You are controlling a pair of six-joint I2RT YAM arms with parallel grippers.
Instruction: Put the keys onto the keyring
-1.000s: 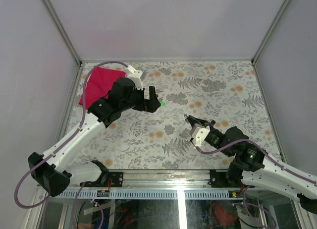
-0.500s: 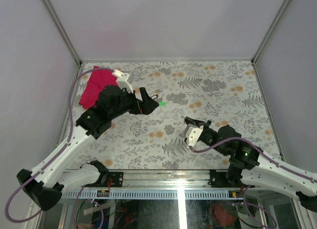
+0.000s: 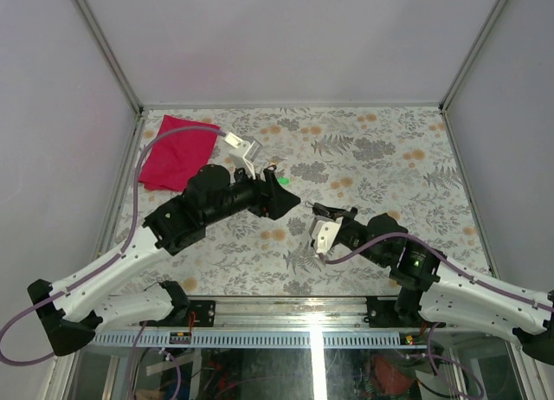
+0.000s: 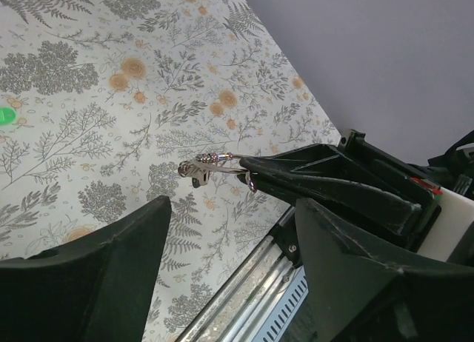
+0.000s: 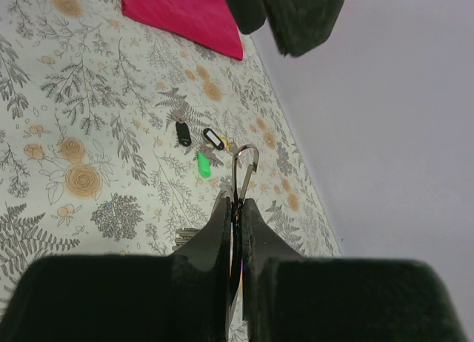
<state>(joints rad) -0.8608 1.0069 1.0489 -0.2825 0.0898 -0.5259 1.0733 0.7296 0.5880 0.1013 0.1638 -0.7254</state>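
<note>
The right gripper (image 5: 235,209) is pressed together on the keyring (image 5: 245,164), pinching its thin silver wire and holding it out over the floral table (image 3: 389,158). The left gripper (image 4: 233,209) hangs just beside it, fingers spread and holding nothing. The keys (image 5: 183,133) lie on the table near a green piece (image 5: 203,164). They look light, stiff and slippery, so they are probably best pinched by their black plastic heads
</note>
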